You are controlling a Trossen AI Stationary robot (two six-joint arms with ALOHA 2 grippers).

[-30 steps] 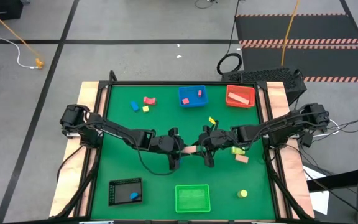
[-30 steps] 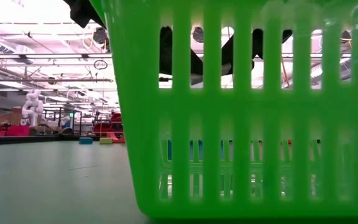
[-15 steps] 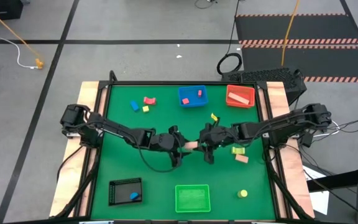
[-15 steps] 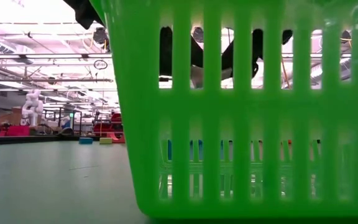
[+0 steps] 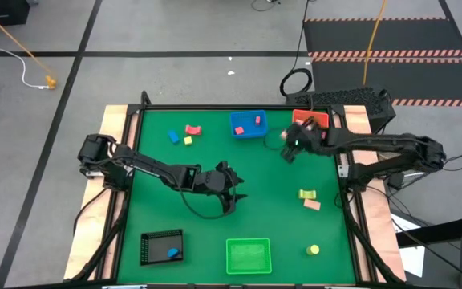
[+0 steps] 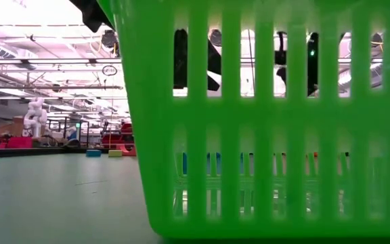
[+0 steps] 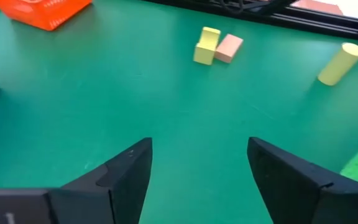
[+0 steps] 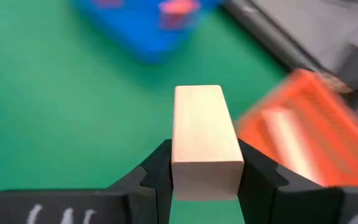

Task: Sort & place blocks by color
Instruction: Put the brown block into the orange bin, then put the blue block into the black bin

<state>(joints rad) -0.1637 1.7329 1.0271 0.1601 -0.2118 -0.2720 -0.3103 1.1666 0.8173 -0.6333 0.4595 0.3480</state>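
Note:
A tan block (image 8: 199, 137) is lifted over the far right part of the green table (image 5: 215, 152), with my right gripper (image 5: 288, 148) shut on it. It hangs between the blue tray (image 5: 248, 125) and the red tray (image 5: 310, 125). At mid-table my left gripper (image 5: 237, 189) stands open with nothing between its fingers (image 7: 129, 171). Loose blocks lie flat on the table. At the far left are a blue block (image 5: 173, 136), a red block (image 5: 192, 128) and a yellow block (image 5: 188, 141). At the right are a lime block (image 5: 307, 193), a pink block (image 5: 312, 205) and a yellow cylinder (image 5: 314, 250). My right gripper pinches the tan block by its two long sides (image 8: 178, 163) between its two fingers, at the end nearest the wrist. The block lies along the fingers and sticks out past their tips. It is clear of the table.
A green tray (image 5: 248, 255) stands at the near edge and fills the low view (image 6: 263, 135). A black tray (image 5: 152, 245) at the near left holds a blue block (image 5: 172, 253). Pink pieces lie in the blue tray, a tan piece in the red tray.
At mid-table both grippers met on the tan block. My left gripper opened and let go, while my right gripper shut on it. My right gripper then carried the block toward the table's far edge and right, up beside the red tray.

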